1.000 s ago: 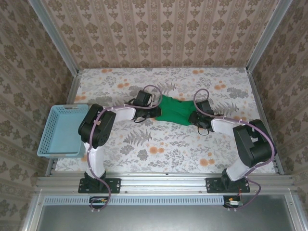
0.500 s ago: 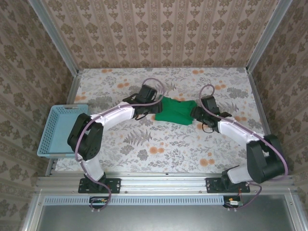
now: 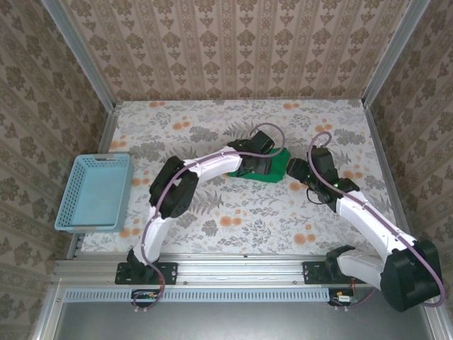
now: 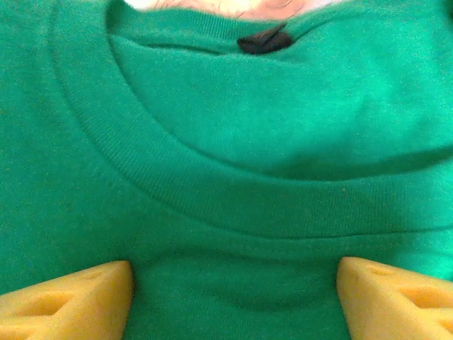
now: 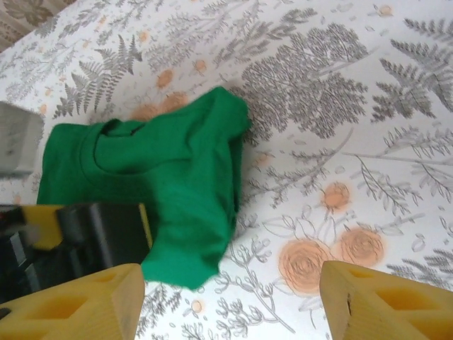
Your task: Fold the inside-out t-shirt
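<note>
Green t-shirt (image 3: 274, 172) folded into a small packet on the floral desk (image 3: 233, 219), right of centre and well apart from the light-blue basket (image 3: 99, 159) at the left edge. Left arm reaches across the desk. The left end effector (image 4: 233, 301) is right over the neckband, yellow fingers (image 4: 67, 297) spread wide and cloth between them, not pinched. Small dark tag (image 4: 263, 40) at the collar. Right end effector (image 5: 230, 304) spread wide, gripping nothing, hovering over bare desk just beside the shirt's right side.
</note>
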Tool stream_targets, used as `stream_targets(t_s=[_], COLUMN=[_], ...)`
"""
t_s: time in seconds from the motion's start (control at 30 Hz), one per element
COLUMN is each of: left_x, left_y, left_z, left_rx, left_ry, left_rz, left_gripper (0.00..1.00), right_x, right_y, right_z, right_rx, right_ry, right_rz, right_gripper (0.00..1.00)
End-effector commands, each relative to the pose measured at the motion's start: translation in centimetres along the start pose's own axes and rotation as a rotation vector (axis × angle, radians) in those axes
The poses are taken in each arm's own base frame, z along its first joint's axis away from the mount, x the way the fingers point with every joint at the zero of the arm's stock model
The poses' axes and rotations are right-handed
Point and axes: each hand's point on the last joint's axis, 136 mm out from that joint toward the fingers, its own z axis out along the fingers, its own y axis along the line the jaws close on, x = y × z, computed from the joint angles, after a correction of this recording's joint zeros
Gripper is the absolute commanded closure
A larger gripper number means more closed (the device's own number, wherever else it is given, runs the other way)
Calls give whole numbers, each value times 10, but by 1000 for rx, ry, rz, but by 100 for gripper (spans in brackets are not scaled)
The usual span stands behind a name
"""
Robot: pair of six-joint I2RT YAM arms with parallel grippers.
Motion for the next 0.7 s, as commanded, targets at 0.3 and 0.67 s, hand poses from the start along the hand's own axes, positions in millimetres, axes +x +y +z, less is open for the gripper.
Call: stream_targets(t_s=[0.3,0.67], left_x=[9,-31], left_y=[145,193], left_z=[0,-83], left_rx=[-242,-321], left_ry=[141,-18], left_rz=[78,-87], left_gripper=[16,7], right_x=[13,8], right_y=[-29,-27], right_z=[-35,-47], right_rx=[41,19], right_ry=[-38,-57], right_rz=[1,14], right_gripper=[23,22])
